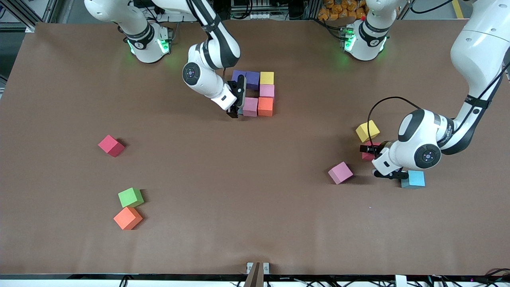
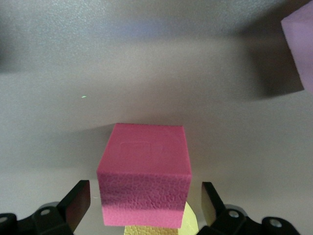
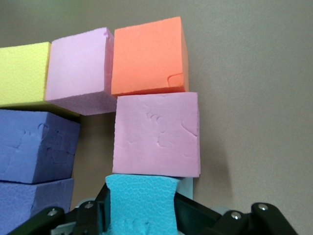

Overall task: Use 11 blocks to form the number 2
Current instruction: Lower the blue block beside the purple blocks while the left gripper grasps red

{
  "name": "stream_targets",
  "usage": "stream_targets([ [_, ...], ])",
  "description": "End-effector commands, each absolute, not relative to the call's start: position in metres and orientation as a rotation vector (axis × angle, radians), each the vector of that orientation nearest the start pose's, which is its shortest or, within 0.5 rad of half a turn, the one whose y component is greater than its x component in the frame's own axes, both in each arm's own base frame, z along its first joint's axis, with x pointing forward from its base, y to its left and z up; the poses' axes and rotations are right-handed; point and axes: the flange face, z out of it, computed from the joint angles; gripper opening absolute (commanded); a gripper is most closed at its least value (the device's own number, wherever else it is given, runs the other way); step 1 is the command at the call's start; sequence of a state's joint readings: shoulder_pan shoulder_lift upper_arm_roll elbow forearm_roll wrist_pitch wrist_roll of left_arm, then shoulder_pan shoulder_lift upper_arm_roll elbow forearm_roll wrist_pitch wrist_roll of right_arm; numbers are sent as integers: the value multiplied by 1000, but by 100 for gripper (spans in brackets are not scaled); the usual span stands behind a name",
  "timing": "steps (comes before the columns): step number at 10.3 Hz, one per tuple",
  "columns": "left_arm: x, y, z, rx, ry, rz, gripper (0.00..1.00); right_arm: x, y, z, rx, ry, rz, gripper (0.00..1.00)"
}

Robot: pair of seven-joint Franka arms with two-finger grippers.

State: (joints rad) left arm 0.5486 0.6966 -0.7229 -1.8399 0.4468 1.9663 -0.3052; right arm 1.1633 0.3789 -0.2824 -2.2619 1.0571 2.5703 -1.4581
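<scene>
The started number 2 stands near the robots' bases: two purple blocks (image 1: 246, 78), a yellow block (image 1: 267, 77), a pink block (image 1: 267, 91), an orange block (image 1: 265, 106) and a pink block (image 1: 250, 107). My right gripper (image 1: 236, 108) is shut on a light blue block (image 3: 139, 203), which is pressed against that last pink block (image 3: 156, 134). Toward the left arm's end, my left gripper (image 1: 368, 150) is open and low over the table. A deep pink block (image 2: 144, 169) sits between its fingers (image 2: 78, 198), with a gap on each side.
Loose blocks lie around: yellow (image 1: 367, 131), pink (image 1: 340, 172) and light blue (image 1: 413, 179) by the left gripper; red (image 1: 111, 145), green (image 1: 130, 197) and orange (image 1: 128, 218) toward the right arm's end, nearer the front camera.
</scene>
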Motion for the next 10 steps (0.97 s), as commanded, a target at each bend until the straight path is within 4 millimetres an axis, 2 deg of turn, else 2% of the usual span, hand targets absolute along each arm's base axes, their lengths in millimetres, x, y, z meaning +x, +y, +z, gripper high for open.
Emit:
stream_targets([
  [1,596,-63,197,-3080,170,540,100,349,400,177,-2066,-1799,-179,19],
  [3,597,-63,194,-3087,168,540,96,352,399,172,-2086,-1807,-189,21],
  [4,598,-63,194,-3090,165,535,94,353,401,173,-2092,-1796,-190,47],
  [5,598,-63,194,-3089,166,534,89,354,400,174,-2094,-1793,-193,99],
  [8,599,-62,197,-3089,164,525,87,357,399,175,-2093,-1785,-192,100],
  [10,600,-61,197,-3089,165,524,80,361,397,181,-2092,-1775,-204,100],
])
